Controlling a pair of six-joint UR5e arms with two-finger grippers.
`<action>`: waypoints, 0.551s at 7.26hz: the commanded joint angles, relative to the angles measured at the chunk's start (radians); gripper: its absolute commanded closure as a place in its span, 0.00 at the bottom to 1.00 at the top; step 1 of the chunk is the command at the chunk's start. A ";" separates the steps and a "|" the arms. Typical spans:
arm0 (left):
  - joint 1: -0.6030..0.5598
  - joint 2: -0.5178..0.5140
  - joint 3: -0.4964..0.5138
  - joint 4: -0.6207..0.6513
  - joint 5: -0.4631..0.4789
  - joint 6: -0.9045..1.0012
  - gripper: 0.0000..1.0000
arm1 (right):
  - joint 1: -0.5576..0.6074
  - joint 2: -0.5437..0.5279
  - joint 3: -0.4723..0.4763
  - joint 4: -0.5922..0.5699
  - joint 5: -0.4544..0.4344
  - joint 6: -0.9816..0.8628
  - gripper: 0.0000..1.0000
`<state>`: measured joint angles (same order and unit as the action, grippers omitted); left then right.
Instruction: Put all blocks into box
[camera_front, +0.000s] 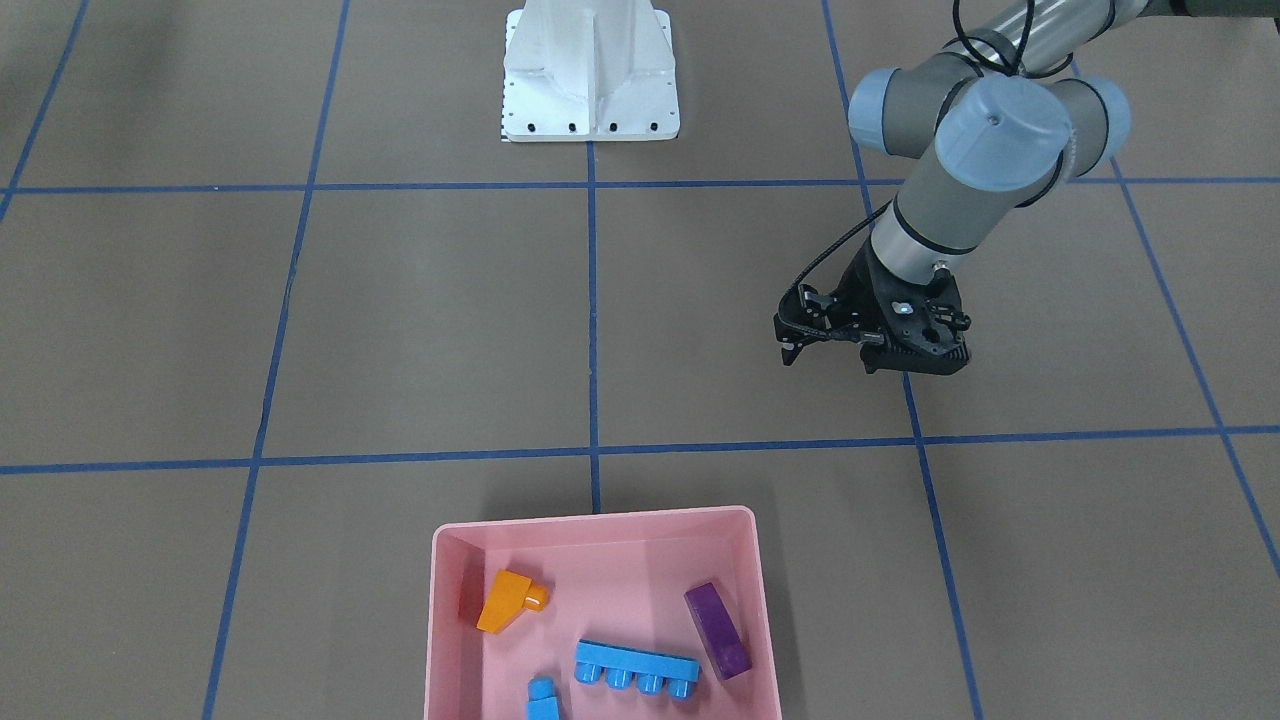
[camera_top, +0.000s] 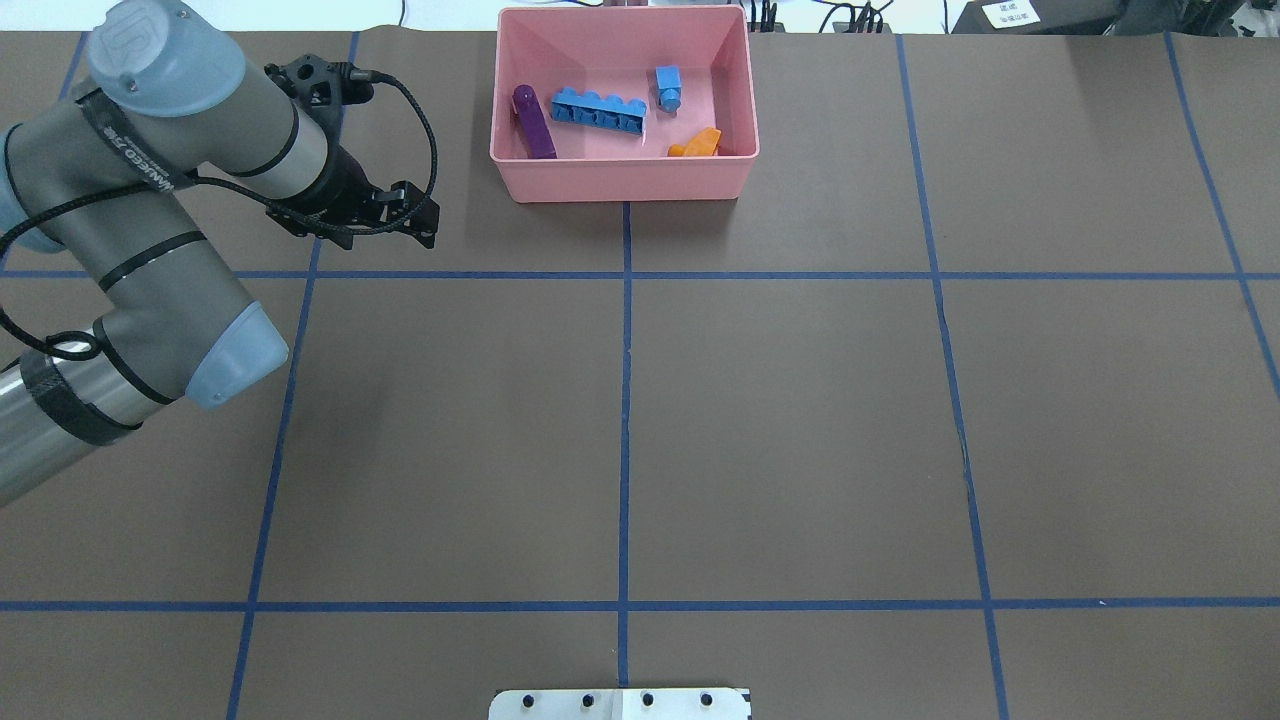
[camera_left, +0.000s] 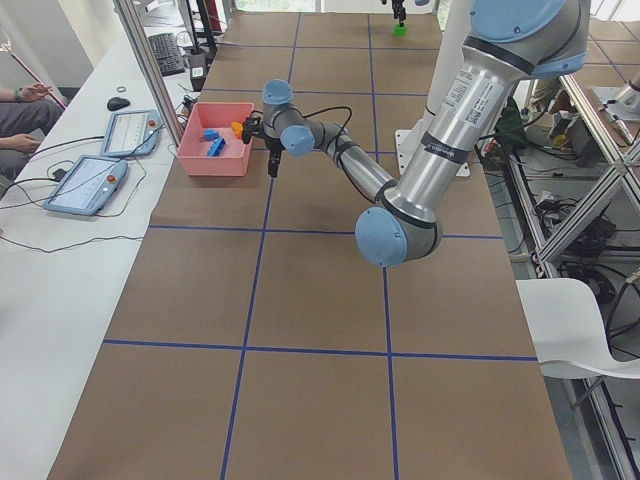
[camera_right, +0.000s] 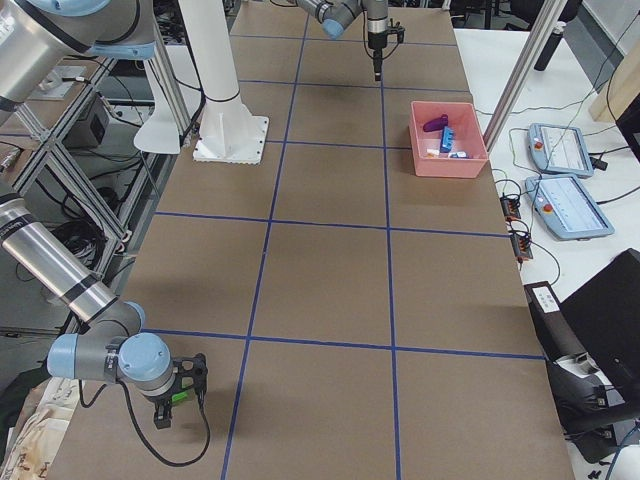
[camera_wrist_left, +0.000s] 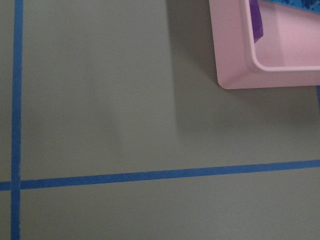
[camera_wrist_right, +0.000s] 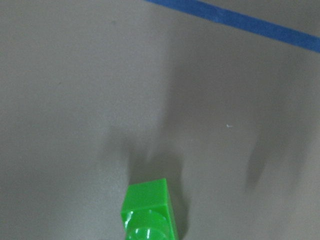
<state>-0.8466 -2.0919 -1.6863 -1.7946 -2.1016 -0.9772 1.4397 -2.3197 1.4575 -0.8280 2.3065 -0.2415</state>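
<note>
The pink box stands at the table's far edge. In it lie the orange sloped brick, the tiny blue brick, the long blue brick and the purple brick. My left gripper hangs over bare table beside the box, pointing down; it is open. The green brick lies on the table at the far right end. My right gripper hovers right at the green brick; I cannot tell its state.
The white robot base stands at the table's near middle edge. Blue tape lines divide the brown table into squares. A side bench with tablets runs behind the box. The box's corner shows in the left wrist view.
</note>
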 joint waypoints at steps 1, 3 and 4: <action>0.001 0.003 -0.018 0.011 0.000 0.000 0.00 | -0.002 0.002 -0.013 0.001 0.052 -0.019 0.17; 0.001 0.004 -0.055 0.047 0.000 0.000 0.00 | -0.002 0.002 -0.026 0.000 0.100 -0.022 0.41; 0.001 0.004 -0.071 0.061 0.000 0.000 0.00 | -0.002 0.002 -0.028 0.000 0.100 -0.025 0.46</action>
<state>-0.8457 -2.0882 -1.7359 -1.7552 -2.1016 -0.9772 1.4374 -2.3179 1.4349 -0.8282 2.3985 -0.2630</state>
